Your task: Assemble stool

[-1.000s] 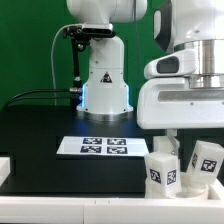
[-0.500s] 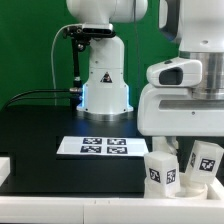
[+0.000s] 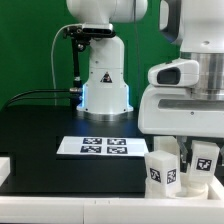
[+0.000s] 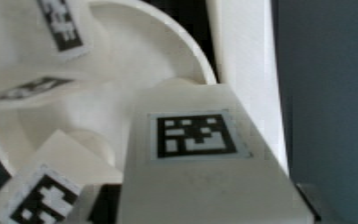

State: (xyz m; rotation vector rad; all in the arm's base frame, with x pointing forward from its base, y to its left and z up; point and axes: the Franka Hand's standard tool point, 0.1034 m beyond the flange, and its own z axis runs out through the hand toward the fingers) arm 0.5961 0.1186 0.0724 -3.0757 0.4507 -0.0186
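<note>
Stool parts all crammed into the desk's (image 3: 60, 120) front corner on the exterior view's right, right under the arm's big white wrist housing. Nearest leg (image 3: 163, 170) standing upright just beside the front edge, tag facing the camera. Second leg (image 3: 205, 158) tilted a bit, closer to the desk's edge on the exterior view's right, with another white piece low between and behind them. Pretty tight in that corner, parts close together or touching, can't say which.

Marker board (image 3: 101, 146) lying flat near the middle of the desk, well apart from the legs. Plenty of bare black surface across the desk's other half and toward the back edge by the robot base (image 3: 105, 80).

Wrist view: tagged leg (image 4: 202, 150) filling the middle, curved rim of the round seat (image 4: 149, 40) behind it, more tagged pieces alongside. Gripper (image 4: 202, 205) fingers dark at either side of that leg; can't tell whether the jaws are actually clamped on it or still loose.
</note>
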